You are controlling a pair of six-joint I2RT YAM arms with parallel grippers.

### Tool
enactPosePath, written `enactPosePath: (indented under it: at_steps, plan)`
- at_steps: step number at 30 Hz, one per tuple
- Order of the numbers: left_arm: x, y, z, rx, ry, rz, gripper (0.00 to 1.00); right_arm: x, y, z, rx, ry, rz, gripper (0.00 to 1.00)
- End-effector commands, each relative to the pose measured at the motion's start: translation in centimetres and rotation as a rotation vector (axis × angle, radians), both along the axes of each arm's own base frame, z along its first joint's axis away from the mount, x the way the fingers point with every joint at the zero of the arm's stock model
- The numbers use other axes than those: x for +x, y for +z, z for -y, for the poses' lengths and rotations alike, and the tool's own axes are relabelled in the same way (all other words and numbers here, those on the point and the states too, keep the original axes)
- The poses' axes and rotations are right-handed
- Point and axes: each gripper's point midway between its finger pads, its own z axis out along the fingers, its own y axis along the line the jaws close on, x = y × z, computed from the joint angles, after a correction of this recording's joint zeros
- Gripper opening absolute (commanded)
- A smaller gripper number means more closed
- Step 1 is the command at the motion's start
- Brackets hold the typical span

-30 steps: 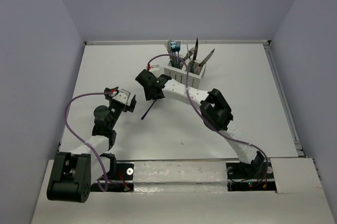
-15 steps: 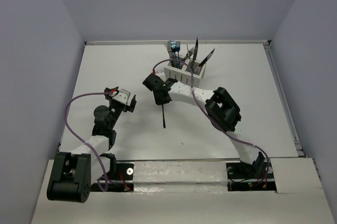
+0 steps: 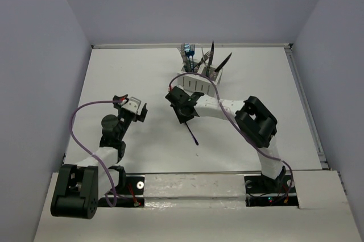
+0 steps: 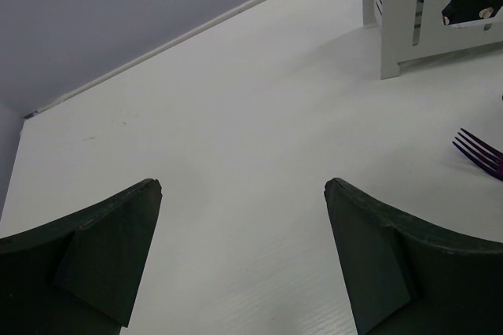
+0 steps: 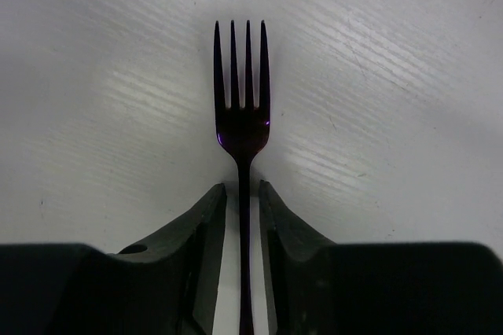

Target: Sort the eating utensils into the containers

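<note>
My right gripper (image 3: 185, 118) is shut on the handle of a dark purple fork (image 3: 192, 133) and holds it in front of the white caddy (image 3: 198, 83). In the right wrist view the fork (image 5: 242, 115) points tines away, its handle between my fingers (image 5: 206, 225), over bare table. Its tines also show in the left wrist view (image 4: 479, 152). Several forks (image 3: 189, 53) and knives (image 3: 214, 60) stand in the caddy. My left gripper (image 3: 137, 111) is open and empty at the left; its view (image 4: 244, 185) shows only table between the fingers.
The caddy's slotted side (image 4: 413, 16) shows at the top right of the left wrist view. The table's back wall edge (image 3: 187, 45) runs just behind the caddy. The right arm's elbow (image 3: 259, 121) hangs over the table's right half.
My right gripper has shifted right and slightly nearer with the fork. The fork's free end swung from pointing near-left to near-right. The left arm has not moved.
</note>
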Motion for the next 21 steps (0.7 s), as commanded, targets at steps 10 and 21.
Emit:
enactPosePath:
  at_steps: [10,21]
  plan:
    - [0.1,2.6,-0.6,0.014,0.024,0.115,0.99,-0.6,-2.4,0.2,-0.090,-0.021,-0.090,0.00]
    - [0.3,2.7,-0.5,0.000,0.024,0.109,0.99,7.7,25.5,-7.7,0.445,0.216,0.703,0.00]
